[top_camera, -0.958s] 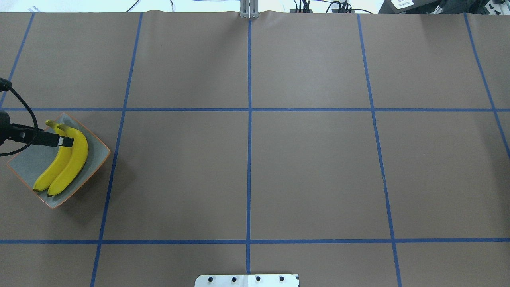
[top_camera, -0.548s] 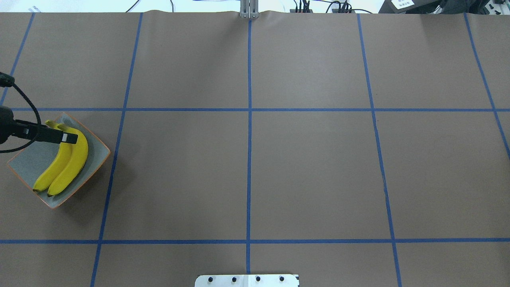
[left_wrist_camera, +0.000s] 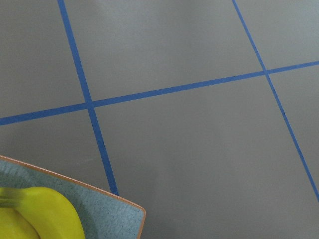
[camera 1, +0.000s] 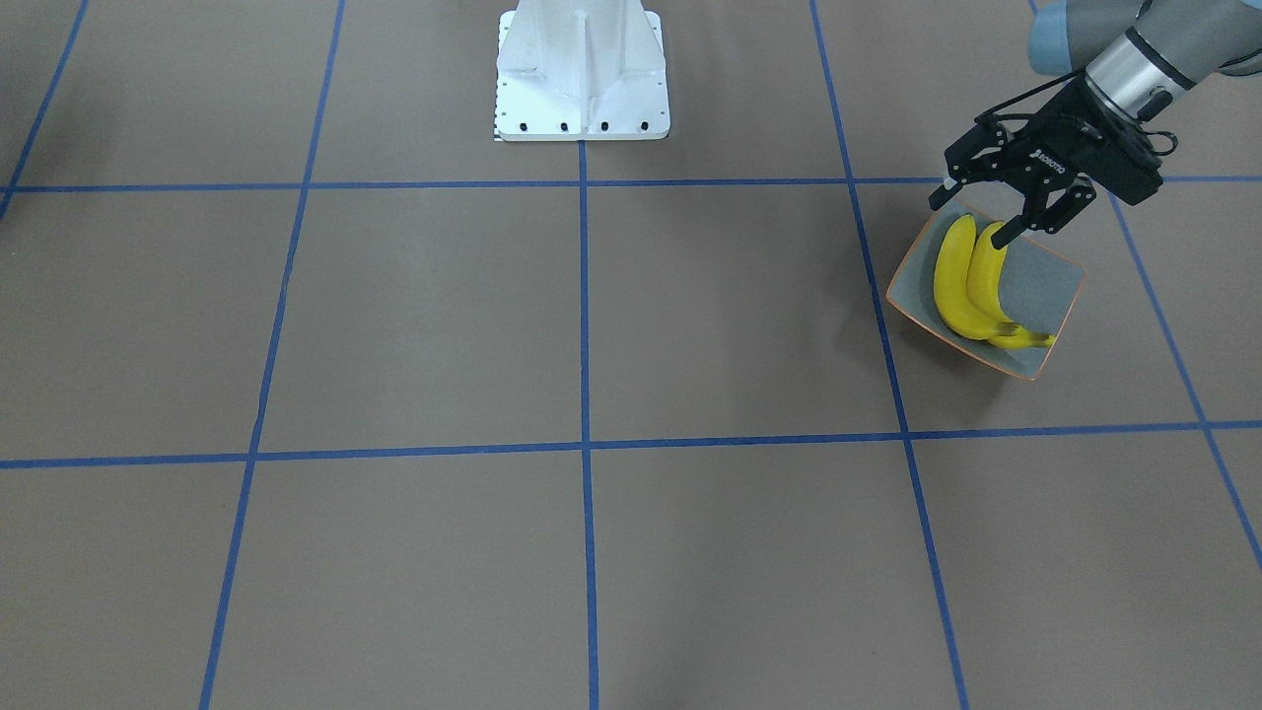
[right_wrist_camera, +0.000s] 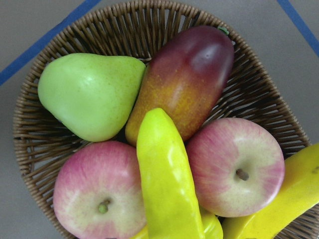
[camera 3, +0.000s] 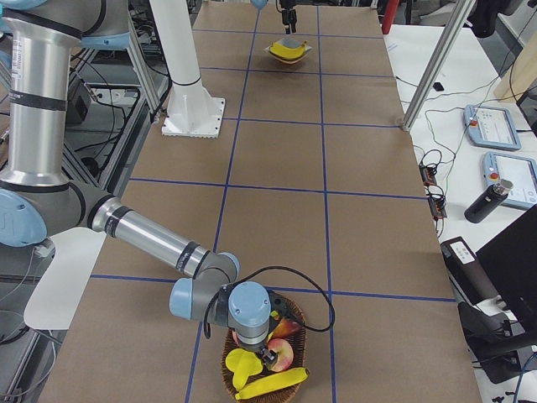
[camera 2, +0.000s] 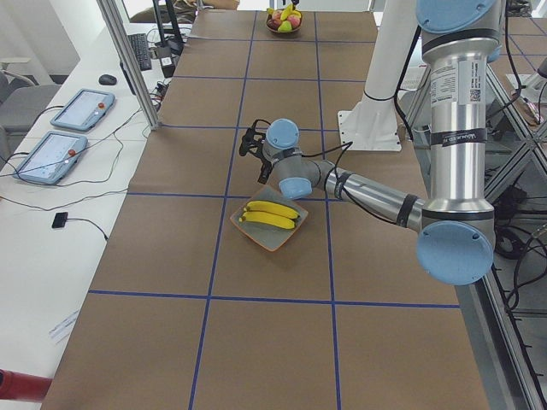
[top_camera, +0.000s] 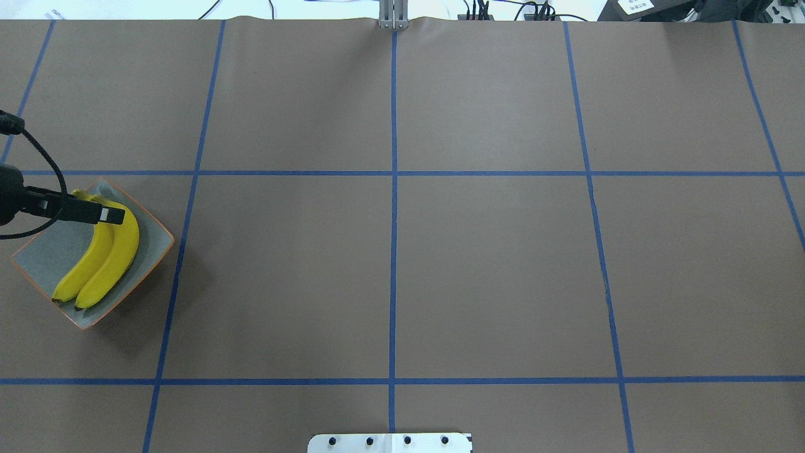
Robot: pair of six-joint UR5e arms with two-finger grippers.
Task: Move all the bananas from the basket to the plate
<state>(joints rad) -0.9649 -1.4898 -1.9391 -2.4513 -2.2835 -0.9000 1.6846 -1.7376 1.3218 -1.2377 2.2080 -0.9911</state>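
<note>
Two yellow bananas [camera 1: 971,286] lie side by side on the grey-blue plate [camera 1: 1050,286] with the orange rim, at the table's left in the overhead view [top_camera: 44,258]. My left gripper [camera 1: 971,219] hovers open and empty over the bananas' end nearer the robot base; it also shows in the overhead view [top_camera: 108,214]. One more banana and a yellow star fruit lie in the wicker basket [right_wrist_camera: 149,25] on top of other fruit. My right gripper [camera 3: 260,344] hangs just above that basket [camera 3: 231,357]; it is open.
The basket also holds a green pear [right_wrist_camera: 89,94], a mango [right_wrist_camera: 187,79] and two apples [right_wrist_camera: 234,172]. The white robot base [camera 1: 582,69] stands at the table's middle edge. Blue tape lines grid the brown table.
My left gripper has shifted slightly toward the stem end of the plated bananas and away from their middle. The bananas and plate have not moved.
</note>
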